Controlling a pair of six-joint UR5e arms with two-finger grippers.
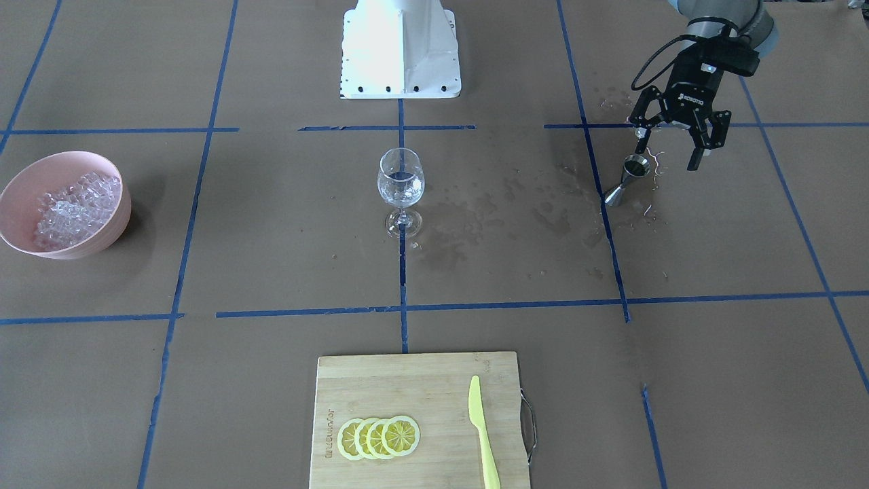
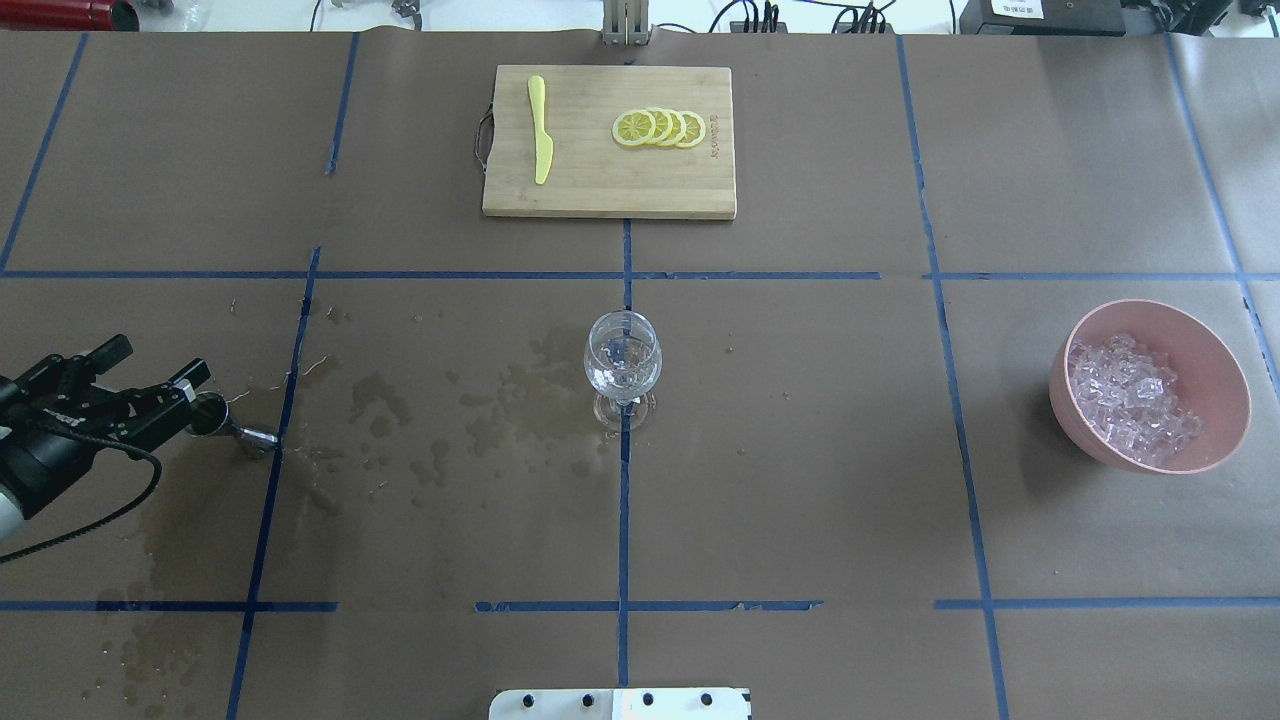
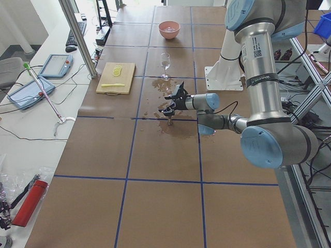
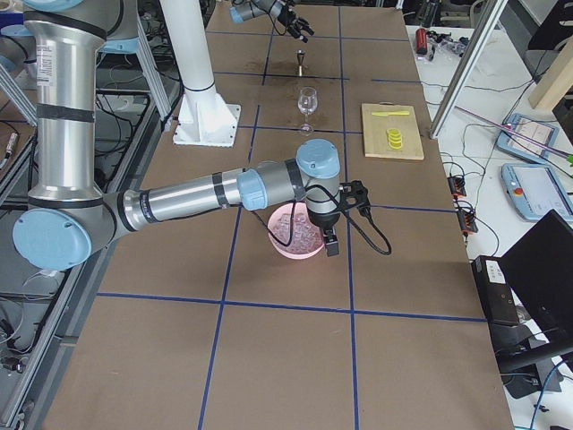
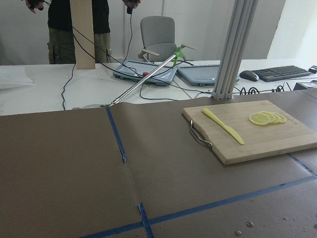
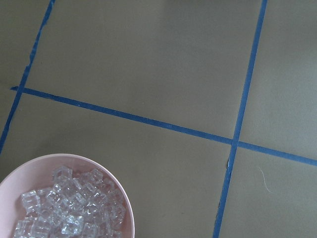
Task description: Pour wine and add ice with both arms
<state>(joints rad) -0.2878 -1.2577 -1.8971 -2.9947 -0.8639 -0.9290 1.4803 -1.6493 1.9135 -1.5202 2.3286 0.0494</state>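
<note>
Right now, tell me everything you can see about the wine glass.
The wine glass is clear, colourless and stemmed: a rounded bowl, a thin stem and a round foot. It stands upright in the middle of the table, its foot on a blue tape line. A little wine sits in the bowl, looking dark. Wet stains mark the brown paper beside it. Only the table touches it.

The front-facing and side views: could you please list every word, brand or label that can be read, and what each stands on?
"ROBOTIQ": white letters on the black body of the left gripper.
Burnt-in brand mark on the cutting board: too small to read.
Sticker and lettering on the left arm: too blurred to read.
</note>
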